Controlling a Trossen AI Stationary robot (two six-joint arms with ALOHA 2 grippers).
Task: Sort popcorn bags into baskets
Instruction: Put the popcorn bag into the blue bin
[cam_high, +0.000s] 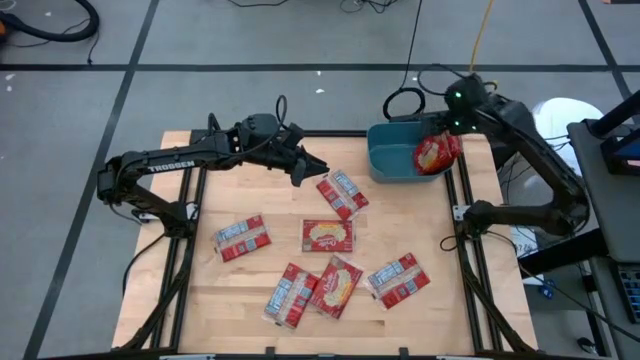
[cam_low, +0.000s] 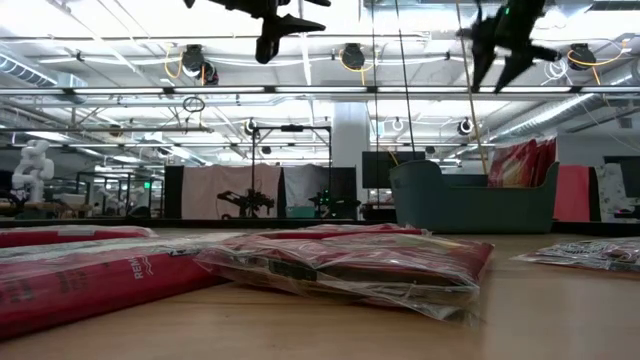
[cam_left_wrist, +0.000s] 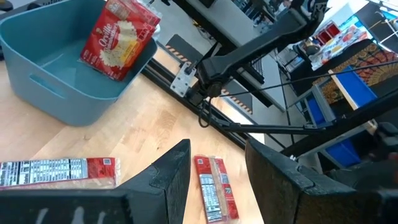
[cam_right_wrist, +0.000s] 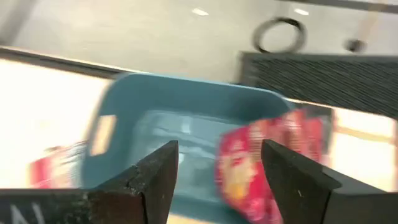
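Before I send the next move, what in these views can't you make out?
- Bin floor: the wall hides it in the low view, blur smears it in the right wrist view.
- Whether the leaning bag has settled: unclear in every view.
- Bags near the front edge: overlapping, so the count underneath is uncertain.
- Left gripper: the low view crops it at the top.

Light falls evenly from overhead; the wooden table is bright in the high view, with only soft, short shadows under the arms; the low view looks into strip lights that glare white across the ceiling — the 2 grippers above show as black silhouettes, and the nearest popcorn bags are soft, their film glinting; the right wrist view is smeared by motion blur — the teal bin and a red bag lose their edges; the left wrist view is sharp.
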